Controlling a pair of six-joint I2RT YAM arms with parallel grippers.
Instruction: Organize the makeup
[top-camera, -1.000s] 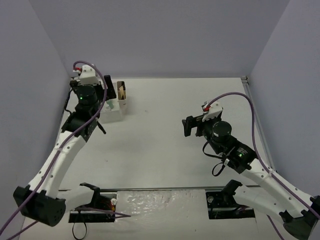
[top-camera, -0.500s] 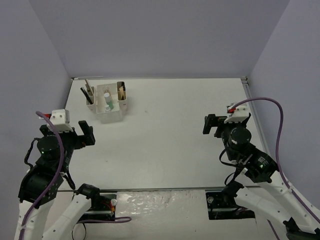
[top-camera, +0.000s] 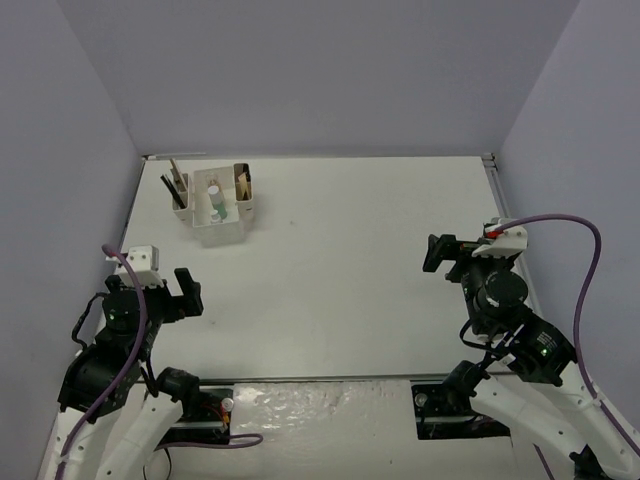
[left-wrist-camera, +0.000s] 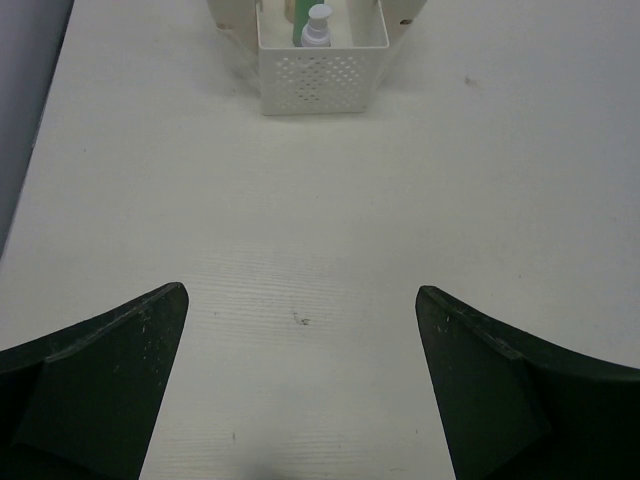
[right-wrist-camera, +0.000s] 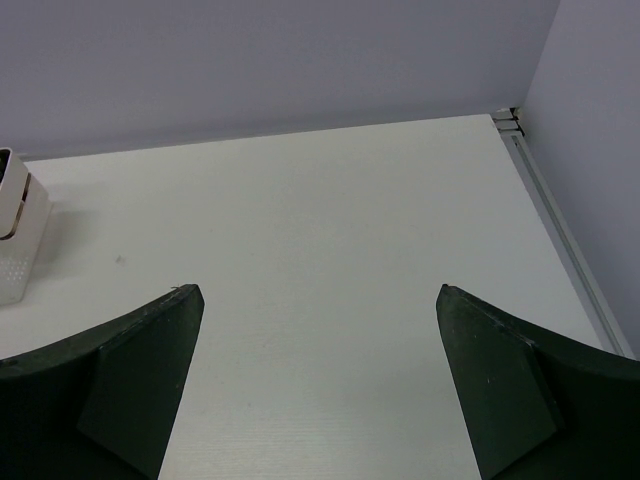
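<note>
While bottles (top-camera: 214, 204) and pencils (top-camera: 175, 187) are seen standing in box (top-camera: 224, 233) on tabletop (top-camera: 340, 260), left pincer (left-wrist-camera: 300, 291) and right pincer (right-wrist-camera: 318, 290) are held wide open, empty, well apart from box.

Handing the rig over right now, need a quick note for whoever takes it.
Left gripper: open, empty, high over the table's near left.
Right gripper: open, empty, at the near right.
Things: box stands far left on the table. Bottles are in its middle compartment, dark pencils and brushes upright in the left one, tan sticks in the right one.
Done: no makeup lies loose in any view.
Left: probably nothing. Small items are too small to count, so check the box.
</note>
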